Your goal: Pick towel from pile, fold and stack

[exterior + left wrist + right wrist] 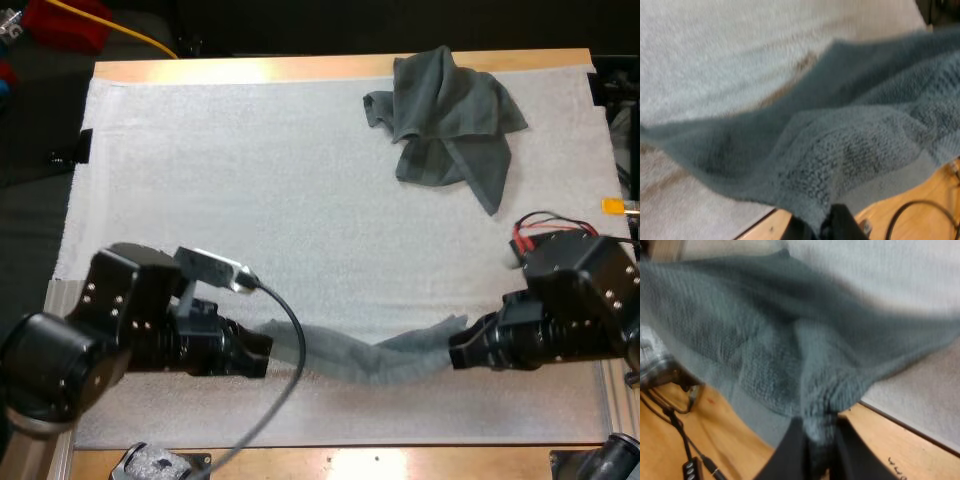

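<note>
Both ends clamped: left gripper [268,355] and right gripper [455,352] hold the towel [370,358] sagging at the near edge of the mat [250,200] (crumpled towel [450,115] far right). Fold step, likely; next, lay it flat, evenly.

Both arms are matte black. The left arm [110,320] has rounded, drum-like joints dotted with small pale screws. The right arm [585,300] looks boxier, with similar screws. The left gripper [827,227] and right gripper [812,445] have plain black fingers.
</note>
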Controlling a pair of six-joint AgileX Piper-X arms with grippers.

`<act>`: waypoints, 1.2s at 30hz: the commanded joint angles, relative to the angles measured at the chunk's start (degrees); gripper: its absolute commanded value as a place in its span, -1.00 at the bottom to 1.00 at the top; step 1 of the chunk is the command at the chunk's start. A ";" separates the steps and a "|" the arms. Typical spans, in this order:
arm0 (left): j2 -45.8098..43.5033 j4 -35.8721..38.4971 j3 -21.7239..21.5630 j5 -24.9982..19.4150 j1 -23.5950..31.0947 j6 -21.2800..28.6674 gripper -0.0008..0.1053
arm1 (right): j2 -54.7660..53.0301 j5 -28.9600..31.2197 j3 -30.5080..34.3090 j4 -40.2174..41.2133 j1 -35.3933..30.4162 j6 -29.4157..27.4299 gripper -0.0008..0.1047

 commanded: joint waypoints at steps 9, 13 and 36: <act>-0.59 1.74 0.46 -6.99 -8.54 -4.30 -0.98 | -0.33 6.23 -0.50 1.02 6.54 3.63 -0.97; -0.37 1.74 2.54 -9.98 -8.54 -4.32 -0.98 | -0.33 9.00 0.04 1.02 6.54 3.87 -0.97; 20.57 -9.14 5.42 -21.47 -3.92 5.23 -0.98 | 11.21 11.54 12.86 -19.96 -6.71 6.77 -0.97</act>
